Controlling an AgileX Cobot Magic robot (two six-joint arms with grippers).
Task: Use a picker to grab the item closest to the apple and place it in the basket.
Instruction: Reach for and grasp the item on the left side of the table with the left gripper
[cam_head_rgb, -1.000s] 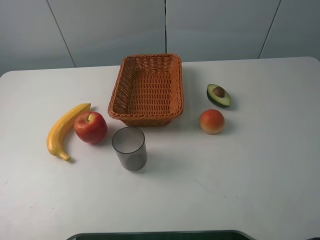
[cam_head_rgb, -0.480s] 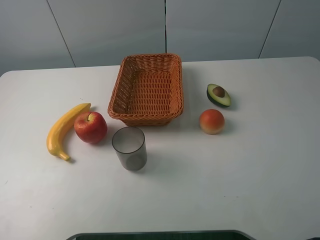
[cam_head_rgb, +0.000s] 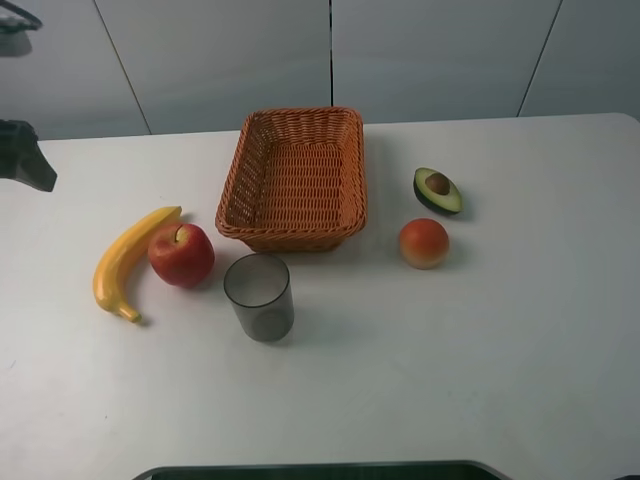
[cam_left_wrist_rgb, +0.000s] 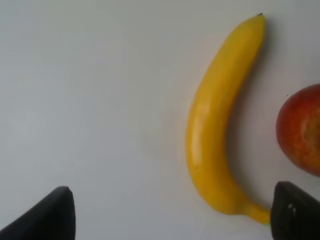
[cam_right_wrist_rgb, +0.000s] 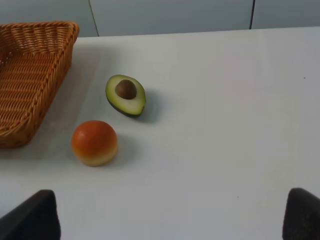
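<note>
Since the long, curved yellow banana (cam_head_rgb: 125, 262) lies just beside the red apple (cam_head_rgb: 181, 254), left of centre on the white surface (cam_head_rgb: 450, 350), I judge it my target and the approach the step in hand. My left claw (cam_left_wrist_rgb: 172, 217) hangs spread and empty, looking down on it. Next I must lower, close across its smooth, glossy middle, then carry it to the woven orange basket (cam_head_rgb: 295, 238). The right claw (cam_right_wrist_rgb: 170, 215) is likewise spread and empty.

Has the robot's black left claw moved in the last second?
Yes. The black left gripper has entered at the left edge, beyond the curved yellow banana; earlier it was out of frame.
</note>
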